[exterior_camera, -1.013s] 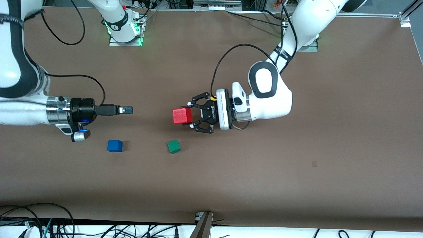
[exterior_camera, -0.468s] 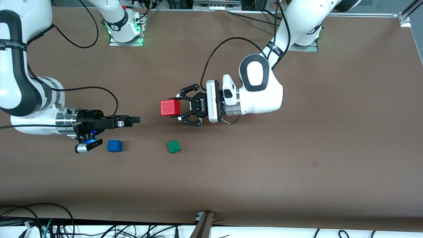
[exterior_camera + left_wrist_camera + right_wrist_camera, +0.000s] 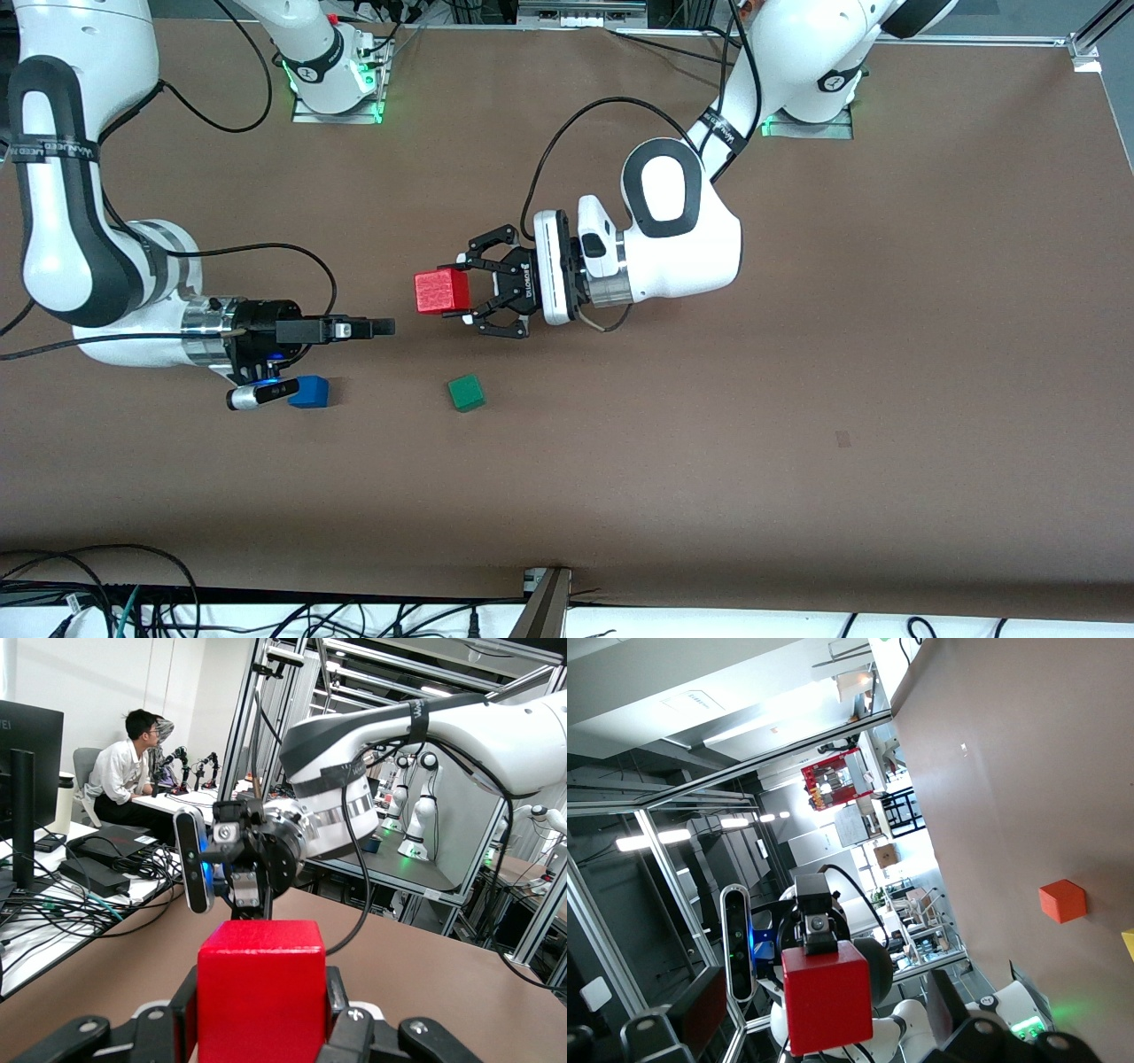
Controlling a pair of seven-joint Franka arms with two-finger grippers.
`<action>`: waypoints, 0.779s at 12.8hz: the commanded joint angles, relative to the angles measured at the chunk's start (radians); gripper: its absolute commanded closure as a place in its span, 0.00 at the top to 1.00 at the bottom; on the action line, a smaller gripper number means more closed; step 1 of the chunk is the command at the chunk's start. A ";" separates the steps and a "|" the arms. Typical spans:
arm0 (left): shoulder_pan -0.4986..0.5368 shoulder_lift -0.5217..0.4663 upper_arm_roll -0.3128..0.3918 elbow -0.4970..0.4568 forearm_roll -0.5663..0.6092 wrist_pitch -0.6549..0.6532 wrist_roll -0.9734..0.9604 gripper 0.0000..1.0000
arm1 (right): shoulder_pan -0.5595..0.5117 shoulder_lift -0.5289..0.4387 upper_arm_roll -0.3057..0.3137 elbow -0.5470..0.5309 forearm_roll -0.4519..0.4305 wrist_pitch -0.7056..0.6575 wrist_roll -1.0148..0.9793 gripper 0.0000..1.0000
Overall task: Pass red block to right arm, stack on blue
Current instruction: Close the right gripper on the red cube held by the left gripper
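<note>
Red block: the red block is up in the air over the middle of the counter, clamped at one end so that most of the cube juts free toward the right arm.
Left tool: the left tool lies horizontal, its black linkage fingers pinched on the red block from two opposite sides; in the left wrist view the cube fills the gap between the fingers.
Why held so: gripping only one end leaves bare faces for the other tool to take, which I judge is the point of this sideways hold.
Right tool: the right tool is also horizontal, pointing at the block and just short of it, not touching; its slim fingers look spread apart and hold nothing.
Alignment: from the right wrist view the block sits straight ahead with the left tool's fingers around its rear; in the front view the right tool's line runs slightly lower than the cube, so some correction seems needed before closing.
Blue cube: the blue cube rests on the counter, partly hidden under the right arm's wrist camera, close below the right tool.
Green cube: the green cube lies on the counter, nearer the front camera than the spot under the red block, apart from the blue one.
Orange cube: an orange cube shows on the counter in the right wrist view only.
Step in hand: the handover is not yet made; stacking is still to come.
</note>
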 commanded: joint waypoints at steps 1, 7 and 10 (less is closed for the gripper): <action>-0.021 0.030 0.014 0.050 -0.030 0.014 0.013 0.00 | -0.002 -0.022 0.011 -0.039 0.044 -0.005 -0.036 1.00; -0.023 0.039 0.019 0.069 -0.031 0.016 0.012 0.00 | 0.047 -0.022 0.025 -0.039 0.114 0.074 -0.037 1.00; -0.021 0.038 0.019 0.069 -0.031 0.016 0.012 0.00 | 0.070 -0.021 0.025 -0.039 0.142 0.102 -0.037 1.00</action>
